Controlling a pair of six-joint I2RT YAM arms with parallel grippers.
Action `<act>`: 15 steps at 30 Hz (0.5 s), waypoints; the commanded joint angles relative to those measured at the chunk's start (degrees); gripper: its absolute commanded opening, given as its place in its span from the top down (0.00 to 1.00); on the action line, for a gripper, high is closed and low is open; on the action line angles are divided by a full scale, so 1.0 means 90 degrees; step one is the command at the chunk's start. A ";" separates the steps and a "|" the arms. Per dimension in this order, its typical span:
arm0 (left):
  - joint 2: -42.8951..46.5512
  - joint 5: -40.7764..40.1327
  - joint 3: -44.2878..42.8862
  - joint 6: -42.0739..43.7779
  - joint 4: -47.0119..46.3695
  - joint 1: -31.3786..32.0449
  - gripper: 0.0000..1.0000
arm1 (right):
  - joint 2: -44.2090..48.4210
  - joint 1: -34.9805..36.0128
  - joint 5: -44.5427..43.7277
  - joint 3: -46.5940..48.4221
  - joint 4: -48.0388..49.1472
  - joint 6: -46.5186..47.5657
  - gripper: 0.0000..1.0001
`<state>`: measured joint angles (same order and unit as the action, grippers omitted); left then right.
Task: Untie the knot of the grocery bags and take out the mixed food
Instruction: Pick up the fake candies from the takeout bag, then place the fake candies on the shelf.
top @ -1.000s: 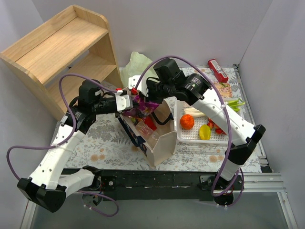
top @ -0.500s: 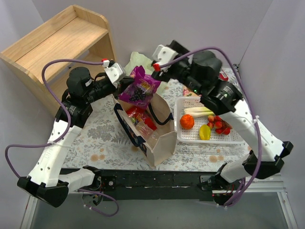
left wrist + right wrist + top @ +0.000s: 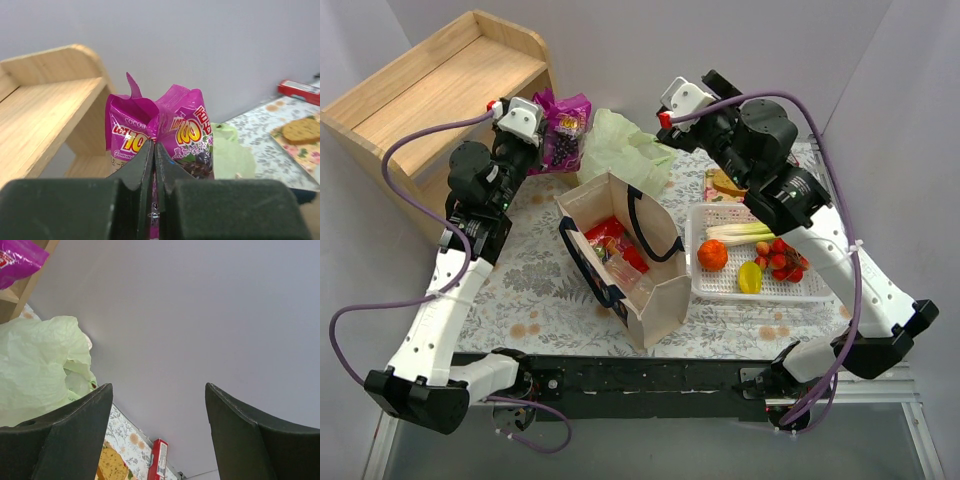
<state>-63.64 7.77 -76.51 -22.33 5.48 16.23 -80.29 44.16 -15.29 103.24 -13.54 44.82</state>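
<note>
Presently, the left gripper (image 3: pixel 154 146) is clamped on the edge of the purple snack packet (image 3: pixel 185 135), held high beside the wooden shelf. The packet hangs straight ahead of the fingertips. Its long axis appears to run upright, across them. The basket (image 3: pixel 800 295) lies well to this hand's right, nearer the right gripper (image 3: pixel 157 387), which stands spread and empty.

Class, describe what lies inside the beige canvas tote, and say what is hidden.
Inside the canvas tote lie red snack packets and a clear item. Whatever sits beneath them or against the near wall is covered.
</note>
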 commanded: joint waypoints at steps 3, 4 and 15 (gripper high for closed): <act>0.0040 -0.1566 0.0716 -0.0107 -0.2306 -0.0132 1.00 | -0.0092 -0.0005 -0.0137 0.0091 0.0245 -0.0048 0.18; 0.0039 -0.1557 0.0989 -0.0117 -0.2743 -0.0182 1.00 | -0.0121 -0.0005 -0.0147 0.0169 0.0206 -0.0058 0.18; -0.0361 -0.1284 0.1714 -0.0234 -0.4610 -0.0973 1.00 | -0.0200 -0.0014 -0.0186 0.0130 -0.0048 -0.0029 0.18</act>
<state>-67.90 -3.86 -60.14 -23.83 -19.77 9.93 -81.87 44.16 -15.75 103.22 -14.31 44.80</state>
